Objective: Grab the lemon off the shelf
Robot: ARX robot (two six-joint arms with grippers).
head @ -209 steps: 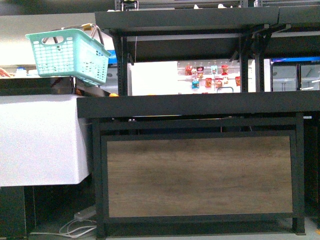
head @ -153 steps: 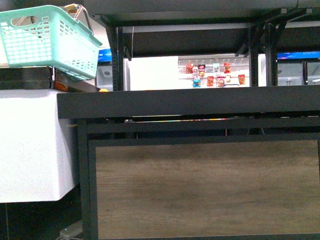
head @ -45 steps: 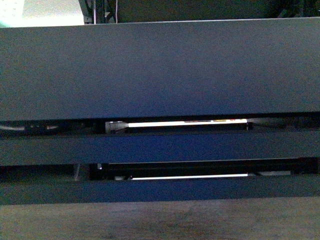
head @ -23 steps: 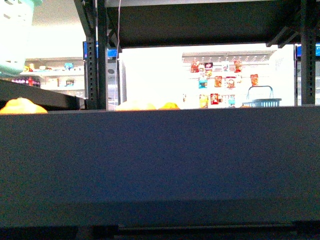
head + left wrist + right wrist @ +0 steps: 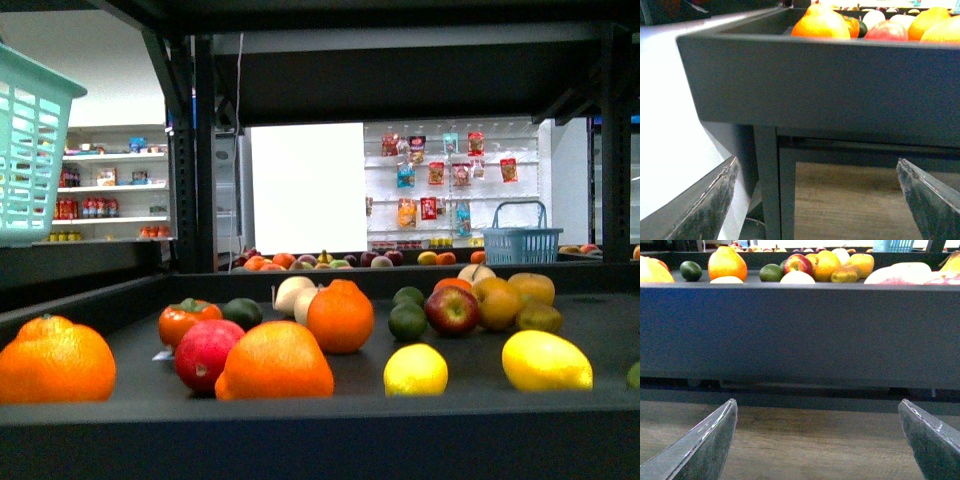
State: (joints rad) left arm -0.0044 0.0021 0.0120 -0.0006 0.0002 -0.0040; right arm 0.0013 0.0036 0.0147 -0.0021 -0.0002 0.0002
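While the lemon lies front-right on the table, we judge the approach step in hand: left jaws and right jaws gape wide, empty, below its rim, so the next move must clear it.

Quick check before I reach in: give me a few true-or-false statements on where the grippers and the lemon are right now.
1. The left gripper and the right gripper are both open and hold nothing. True.
2. The right gripper is over the fruit. False: it faces the front wall of the shelf from outside, with no fruit between its fingers.
3. The lemon lies near the shelf's front edge. True.
4. The lemon lies in the teal basket. False: it lies on the shelf, and the basket is off to the left.
5. The red apple is farther back than the lemon. True.
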